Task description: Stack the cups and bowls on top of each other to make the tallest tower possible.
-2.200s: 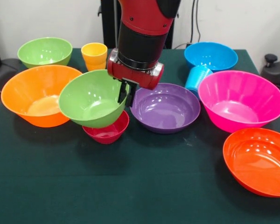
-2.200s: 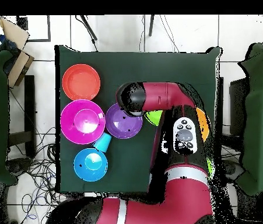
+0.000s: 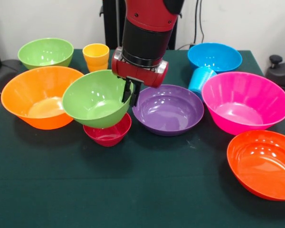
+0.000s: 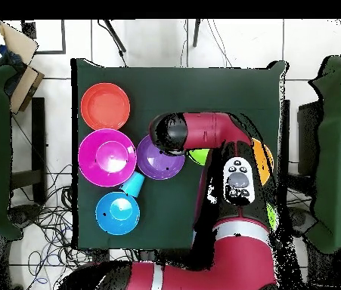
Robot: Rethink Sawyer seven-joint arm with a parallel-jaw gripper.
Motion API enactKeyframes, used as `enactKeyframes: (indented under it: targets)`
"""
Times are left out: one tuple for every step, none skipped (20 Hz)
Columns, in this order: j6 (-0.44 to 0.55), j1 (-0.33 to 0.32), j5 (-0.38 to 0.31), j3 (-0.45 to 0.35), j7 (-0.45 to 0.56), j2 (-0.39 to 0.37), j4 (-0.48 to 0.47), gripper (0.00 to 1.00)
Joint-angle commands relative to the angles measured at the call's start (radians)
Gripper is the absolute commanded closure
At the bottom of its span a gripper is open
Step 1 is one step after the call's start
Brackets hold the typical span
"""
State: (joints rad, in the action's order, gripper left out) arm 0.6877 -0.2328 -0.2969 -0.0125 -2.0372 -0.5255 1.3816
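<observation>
Front view: the glossy green plastic bowl (image 3: 97, 99) is pinched at its rim by the gripper (image 3: 129, 92), tilted over the small crimson plastic bowl (image 3: 108, 133).
Advice: it should be levelled and centred before being released.

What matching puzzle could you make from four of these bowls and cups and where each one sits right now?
Things:
1. green bowl under the arm
2. small crimson bowl
3. light blue cup
4. yellow-orange cup

Places or states:
A. lying on its side between the blue bowl and the pink bowl
B. standing upright beside the other green bowl
C. tilted, resting on a smaller bowl
D. on the table under a tilted bowl

Pairs: 1-C, 2-D, 3-A, 4-B
</observation>
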Motion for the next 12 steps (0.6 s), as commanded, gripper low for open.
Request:
enactKeyframes:
  targets:
    - [-0.035, 0.013, -0.074, -0.076, 0.089, 0.012, 0.034, 1.00]
    - [-0.036, 0.014, -0.074, -0.076, 0.087, 0.011, 0.035, 1.00]
    - [-0.037, 0.015, -0.074, -0.075, 0.085, 0.010, 0.036, 1.00]
    - [-0.040, 0.016, -0.075, -0.074, 0.084, 0.009, 0.039, 1.00]
    - [-0.040, 0.014, -0.074, -0.076, 0.087, 0.009, 0.040, 1.00]
    - [-0.041, 0.012, -0.074, -0.078, 0.090, 0.008, 0.041, 1.00]
    - [-0.040, 0.012, -0.075, -0.078, 0.091, 0.008, 0.040, 1.00]
    - [-0.039, 0.013, -0.075, -0.077, 0.091, 0.007, 0.040, 1.00]
    - [-0.039, 0.014, -0.075, -0.076, 0.089, 0.007, 0.039, 1.00]
    - [-0.038, 0.016, -0.076, -0.076, 0.088, 0.007, 0.038, 1.00]
    - [-0.038, 0.015, -0.075, -0.076, 0.088, 0.008, 0.038, 1.00]
    - [-0.036, 0.014, -0.075, -0.077, 0.091, 0.008, 0.036, 1.00]
